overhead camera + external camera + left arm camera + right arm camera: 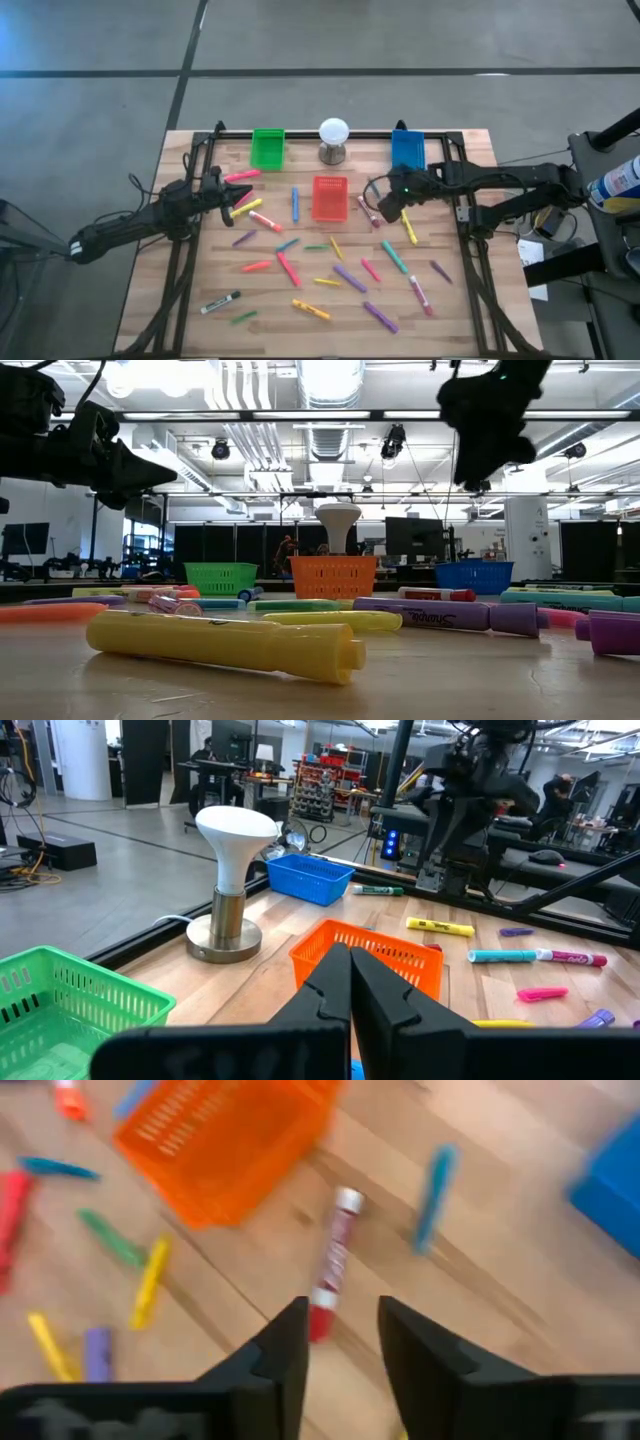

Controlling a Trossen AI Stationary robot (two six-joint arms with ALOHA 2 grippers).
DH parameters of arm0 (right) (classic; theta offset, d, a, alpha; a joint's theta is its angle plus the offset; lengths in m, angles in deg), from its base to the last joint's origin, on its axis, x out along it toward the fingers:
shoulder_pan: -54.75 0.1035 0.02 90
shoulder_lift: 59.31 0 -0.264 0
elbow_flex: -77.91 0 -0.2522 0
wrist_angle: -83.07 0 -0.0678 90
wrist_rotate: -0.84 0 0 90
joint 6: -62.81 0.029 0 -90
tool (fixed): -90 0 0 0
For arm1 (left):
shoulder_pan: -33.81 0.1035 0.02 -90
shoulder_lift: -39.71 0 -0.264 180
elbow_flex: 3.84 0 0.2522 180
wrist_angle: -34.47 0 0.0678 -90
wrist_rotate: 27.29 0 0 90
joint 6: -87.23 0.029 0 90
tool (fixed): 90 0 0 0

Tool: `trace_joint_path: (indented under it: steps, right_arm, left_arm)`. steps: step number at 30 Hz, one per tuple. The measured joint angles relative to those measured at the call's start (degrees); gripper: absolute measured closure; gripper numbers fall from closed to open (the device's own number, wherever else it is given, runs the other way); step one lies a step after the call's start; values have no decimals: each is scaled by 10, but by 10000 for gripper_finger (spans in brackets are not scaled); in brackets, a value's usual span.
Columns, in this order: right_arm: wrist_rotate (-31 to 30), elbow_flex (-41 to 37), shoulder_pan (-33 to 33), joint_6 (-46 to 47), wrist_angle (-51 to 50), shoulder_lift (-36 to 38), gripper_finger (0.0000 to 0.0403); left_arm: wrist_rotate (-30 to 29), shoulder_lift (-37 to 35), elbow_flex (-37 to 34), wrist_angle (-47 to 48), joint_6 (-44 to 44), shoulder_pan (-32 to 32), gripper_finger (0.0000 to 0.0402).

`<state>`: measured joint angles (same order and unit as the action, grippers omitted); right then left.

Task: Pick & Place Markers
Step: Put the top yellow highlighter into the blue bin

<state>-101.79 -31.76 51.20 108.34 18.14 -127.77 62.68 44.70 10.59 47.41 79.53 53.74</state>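
Observation:
Many markers in pink, red, yellow, green, blue and purple lie flat and scattered over the wooden table; a white-and-black one lies near the front left. My left gripper is shut, holds nothing, and hovers above the table's left part beside a pink marker and a yellow marker. My right gripper is open and raised over a red-and-white marker that lies just right of the red bin. The low view shows both grippers well above the tabletop.
A green bin, a white ball on a grey stand and a blue bin stand along the far edge. Dark frame rails run along the table's left and right sides. A yellow marker lies close to the low camera.

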Motion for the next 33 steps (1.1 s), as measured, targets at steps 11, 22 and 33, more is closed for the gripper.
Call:
trace_joint_path:
  steps: [11,22,33]
  right_arm:
    - [38,-107,50,154,7,49,186]
    - [49,-150,73,213,22,-12,199]
    - [32,-174,69,285,28,-87,202]
  left_arm:
    - [0,0,0,0,0,0,399]
    - [0,0,0,0,0,0,399]
    - [0,0,0,0,0,0,399]
